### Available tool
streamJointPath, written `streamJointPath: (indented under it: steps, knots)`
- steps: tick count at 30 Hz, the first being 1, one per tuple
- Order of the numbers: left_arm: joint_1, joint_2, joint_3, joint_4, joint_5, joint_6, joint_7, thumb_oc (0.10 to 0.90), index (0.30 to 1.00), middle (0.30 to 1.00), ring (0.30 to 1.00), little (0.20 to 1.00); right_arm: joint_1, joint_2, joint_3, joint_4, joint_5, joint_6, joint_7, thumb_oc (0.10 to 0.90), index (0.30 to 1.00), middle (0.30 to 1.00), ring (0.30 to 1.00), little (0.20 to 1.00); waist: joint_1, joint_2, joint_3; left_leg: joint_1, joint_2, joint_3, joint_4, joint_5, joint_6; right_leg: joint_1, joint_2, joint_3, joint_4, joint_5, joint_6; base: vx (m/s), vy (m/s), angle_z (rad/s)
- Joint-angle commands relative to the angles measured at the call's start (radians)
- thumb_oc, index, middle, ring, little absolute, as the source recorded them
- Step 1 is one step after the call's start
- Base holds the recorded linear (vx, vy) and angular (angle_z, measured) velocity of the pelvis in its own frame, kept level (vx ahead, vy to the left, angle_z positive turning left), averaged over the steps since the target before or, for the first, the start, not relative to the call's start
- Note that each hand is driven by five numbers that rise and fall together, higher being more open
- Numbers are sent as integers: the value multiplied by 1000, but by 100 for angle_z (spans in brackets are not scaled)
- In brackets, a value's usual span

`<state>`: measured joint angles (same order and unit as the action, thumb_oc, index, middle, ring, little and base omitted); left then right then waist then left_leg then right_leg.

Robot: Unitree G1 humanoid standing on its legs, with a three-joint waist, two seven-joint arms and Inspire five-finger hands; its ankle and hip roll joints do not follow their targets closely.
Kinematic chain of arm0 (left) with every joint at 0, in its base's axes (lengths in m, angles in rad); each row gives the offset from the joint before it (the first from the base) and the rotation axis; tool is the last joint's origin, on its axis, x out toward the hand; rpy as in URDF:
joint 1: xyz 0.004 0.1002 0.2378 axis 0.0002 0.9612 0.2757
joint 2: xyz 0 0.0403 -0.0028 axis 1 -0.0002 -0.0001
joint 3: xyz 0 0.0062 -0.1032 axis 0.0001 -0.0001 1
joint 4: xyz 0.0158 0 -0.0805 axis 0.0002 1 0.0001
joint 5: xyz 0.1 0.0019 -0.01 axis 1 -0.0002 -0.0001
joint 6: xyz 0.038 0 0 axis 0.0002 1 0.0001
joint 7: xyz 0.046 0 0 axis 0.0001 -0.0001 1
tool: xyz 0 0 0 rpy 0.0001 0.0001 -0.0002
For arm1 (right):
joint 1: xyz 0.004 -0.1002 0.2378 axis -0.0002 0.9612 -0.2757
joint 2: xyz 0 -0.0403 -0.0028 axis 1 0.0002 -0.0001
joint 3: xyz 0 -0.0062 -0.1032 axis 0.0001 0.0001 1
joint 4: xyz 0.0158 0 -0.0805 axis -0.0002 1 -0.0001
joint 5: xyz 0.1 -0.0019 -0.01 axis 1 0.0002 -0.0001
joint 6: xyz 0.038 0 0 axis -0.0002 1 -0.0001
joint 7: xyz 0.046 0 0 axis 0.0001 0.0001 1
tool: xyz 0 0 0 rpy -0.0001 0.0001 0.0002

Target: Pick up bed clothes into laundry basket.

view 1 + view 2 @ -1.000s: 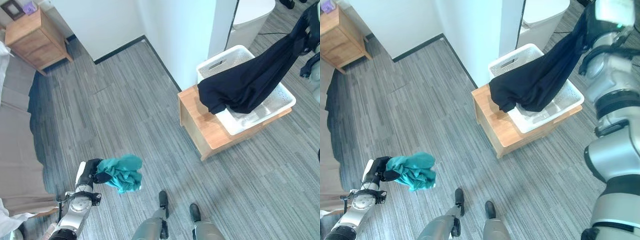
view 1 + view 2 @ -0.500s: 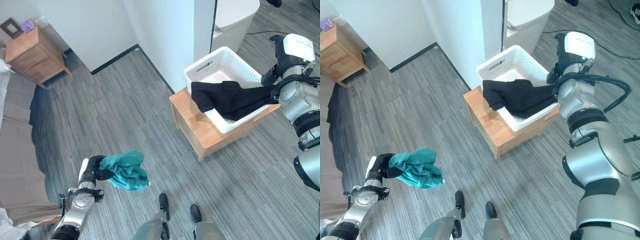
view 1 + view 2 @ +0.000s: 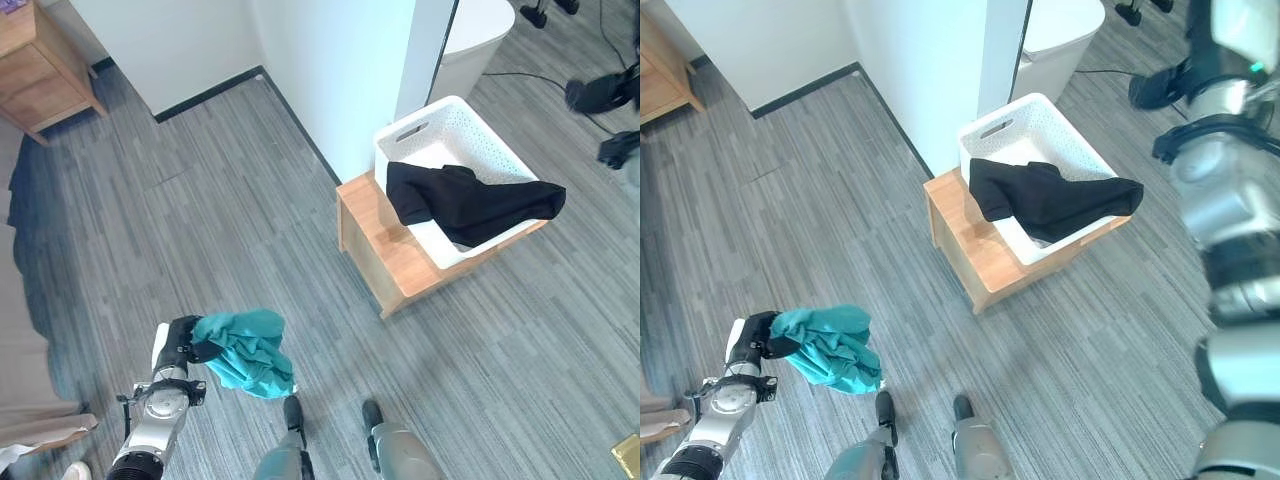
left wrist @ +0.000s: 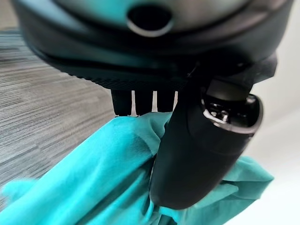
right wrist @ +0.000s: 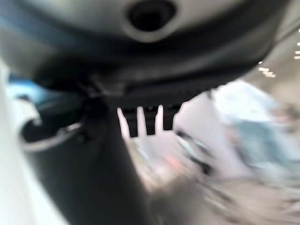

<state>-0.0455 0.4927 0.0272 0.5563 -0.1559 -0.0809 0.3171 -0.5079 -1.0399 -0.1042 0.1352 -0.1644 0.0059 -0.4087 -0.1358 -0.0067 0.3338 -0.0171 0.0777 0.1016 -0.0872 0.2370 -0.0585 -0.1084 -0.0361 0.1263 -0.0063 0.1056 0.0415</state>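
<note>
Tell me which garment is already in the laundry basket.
The black garment, draped over the white basket's rim. The teal garment hangs from the left hand.

no readable text, labels, numbers or signs anywhere

Silver-grey jointed arms; dark left hand [image 3: 183,338] with white cover on its back; dark right hand [image 3: 1153,90].

Both eye views look steeply down from head height at the grey plank floor [image 3: 200,200], a little apart side by side, so they share nearly the same scene: the white laundry basket [image 3: 440,135] lies toward 2 o'clock in each. The left wrist view looks along the left hand [image 4: 201,150] from very close onto teal cloth [image 4: 93,178]. The right wrist view looks past the right hand [image 5: 93,154] at blur.
</note>
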Motion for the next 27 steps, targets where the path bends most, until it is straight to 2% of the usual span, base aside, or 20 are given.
streamJointPath:
  steps: [1, 2, 3, 4, 5, 9, 11, 12, 14, 15, 16, 17, 19, 21, 23, 24, 25, 26, 27]
  knots:
    - [-1, 92, 130, -70, 82, -27, 144, 400, 300, 300, 300, 300, 477, 144, -311, 78, 23, -15, -100, 800, 900, 900, 900, 900, -91, -44, -156, -2, 17, 44, 0, -233, -48, 26, -50, 89, -81, -62, 123, 19, 107, 17]
    - [-25, 96, 131, -64, 87, -27, 153, 400, 300, 300, 300, 300, 557, 207, -356, 123, 39, -16, -112, 800, 900, 900, 900, 900, -105, -50, -162, 3, 15, 49, 0, -239, -46, 26, -53, 94, -81, -59, 126, 53, 52, 26]
    - [-26, 97, 129, -63, 87, -27, 153, 400, 300, 300, 300, 300, 559, 208, -358, 122, 39, -16, -111, 800, 900, 900, 900, 900, -103, -50, -163, 3, 15, 50, 0, -240, -46, 26, -53, 94, -81, -60, 126, 6, 43, 11]
    - [-52, 102, 130, -54, 92, -28, 169, 400, 300, 300, 300, 300, 614, 273, -357, 205, 58, -15, -110, 800, 900, 900, 900, 900, -127, -55, -166, 10, 14, 60, 0, -245, -44, 24, -55, 102, -81, -53, 131, 23, 69, -31]
    - [-100, 115, 116, -64, 116, -26, 183, 400, 300, 300, 300, 300, 696, 352, -338, 311, 61, 1, -90, 800, 900, 900, 900, 900, -173, -57, -173, 26, 11, 76, 0, -265, -40, 27, -55, 121, -81, -55, 139, 11, 95, -49]
    - [-284, 183, -1, -33, 176, -22, 242, 400, 300, 300, 300, 300, 715, 473, -144, 746, 89, 16, -56, 800, 900, 900, 900, 900, -234, -58, -180, 56, 5, 131, 0, -271, -37, 14, -44, 179, -78, -32, 154, 8, 66, -42]
    - [-376, 213, -67, -43, 190, -27, 262, 400, 300, 300, 300, 300, 697, 522, -43, 987, 92, 41, -25, 800, 900, 900, 900, 900, -244, -48, -179, 72, 0, 146, 0, -275, -38, 16, -43, 187, -74, -26, 157, 22, 27, -65]
    - [-498, 331, -83, -40, 161, -60, 284, 400, 300, 300, 300, 300, 697, 514, -22, 1051, 99, 51, 3, 800, 900, 900, 900, 900, -255, -40, -183, 82, 1, 154, 0, -276, -40, 20, -43, 192, -73, -24, 158, 3, 1, -45]
    - [-515, 344, -78, -56, 123, -79, 275, 400, 300, 300, 300, 300, 715, 554, 27, 1181, 91, 81, 33, 800, 900, 900, 900, 900, -249, -15, -185, 103, -5, 155, 0, -288, -40, 31, -48, 187, -74, -31, 163, 23, 25, -37]
    - [-541, 360, -79, -62, 114, -82, 285, 400, 300, 300, 300, 300, 715, 574, 36, 1218, 94, 90, 52, 800, 900, 900, 900, 900, -255, -6, -189, 104, -4, 158, 0, -281, -44, 30, -48, 188, -77, -25, 162, 6, 2, -43]
    - [-547, 363, -83, -60, 112, -82, 285, 400, 300, 300, 300, 300, 711, 576, 36, 1221, 94, 88, 53, 800, 900, 900, 900, 900, -253, -8, -188, 103, -4, 159, 0, -281, -44, 29, -48, 189, -77, -24, 161, -19, -50, -39]
    - [-593, 354, -89, -103, 114, -90, 297, 400, 300, 300, 300, 300, 714, 621, 84, 1278, 76, 112, 102, 800, 900, 900, 900, 900, -261, 12, -193, 108, -3, 163, 0, -278, -47, 32, -47, 195, -80, -27, 159, -13, -48, -41]
    - [-619, 329, -101, -169, 145, -100, 303, 400, 300, 300, 300, 300, 717, 656, 128, 1287, 58, 110, 139, 800, 900, 900, 900, 900, -271, 22, -192, 110, 1, 168, 0, -273, -49, 33, -44, 203, -81, -29, 155, -15, -63, -23]
    - [-616, 313, -103, -199, 166, -96, 302, 400, 300, 300, 300, 300, 724, 664, 138, 1294, 51, 108, 150, 800, 900, 900, 900, 900, -272, 27, -192, 110, 3, 172, 0, -272, -50, 32, -43, 205, -81, -32, 154, -21, -61, -9]
    - [-632, 283, -121, -247, 231, -83, 303, 400, 300, 300, 300, 300, 736, 674, 154, 1306, 45, 111, 175, 800, 900, 900, 900, 900, -288, 46, -188, 110, 11, 184, 0, -266, -55, 32, -41, 209, -81, -42, 150, -7, -115, -11]
    - [-850, 319, -244, -195, 265, -44, 330, 400, 300, 300, 300, 300, 740, 651, 173, 1308, 45, 104, 207, 800, 900, 900, 900, 900, -324, 56, -192, 110, 19, 197, 0, -265, -59, 31, -37, 216, -81, -45, 151, 17, -85, -12]
    - [-858, 319, -251, -190, 264, -45, 331, 400, 300, 300, 300, 300, 739, 654, 171, 1308, 44, 104, 207, 800, 900, 900, 900, 900, -320, 54, -191, 109, 20, 198, 0, -264, -59, 29, -37, 217, -81, -44, 151, -5, -110, -8]
    - [-808, 308, -257, -223, 359, -57, 328, 400, 300, 300, 300, 300, 753, 657, 161, 1293, 53, 78, 192, 800, 900, 900, 900, 900, -315, 58, -180, 106, 24, 203, 0, -259, -63, 26, -38, 209, -81, -47, 152, -58, -97, -13]
    - [-740, 275, -246, -235, 373, -54, 289, 400, 300, 300, 300, 300, 747, 662, 163, 1309, 50, 79, 189, 800, 900, 900, 900, 900, -303, 63, -173, 103, 27, 202, 0, -255, -64, 26, -39, 203, -81, -49, 151, -54, -95, -17]
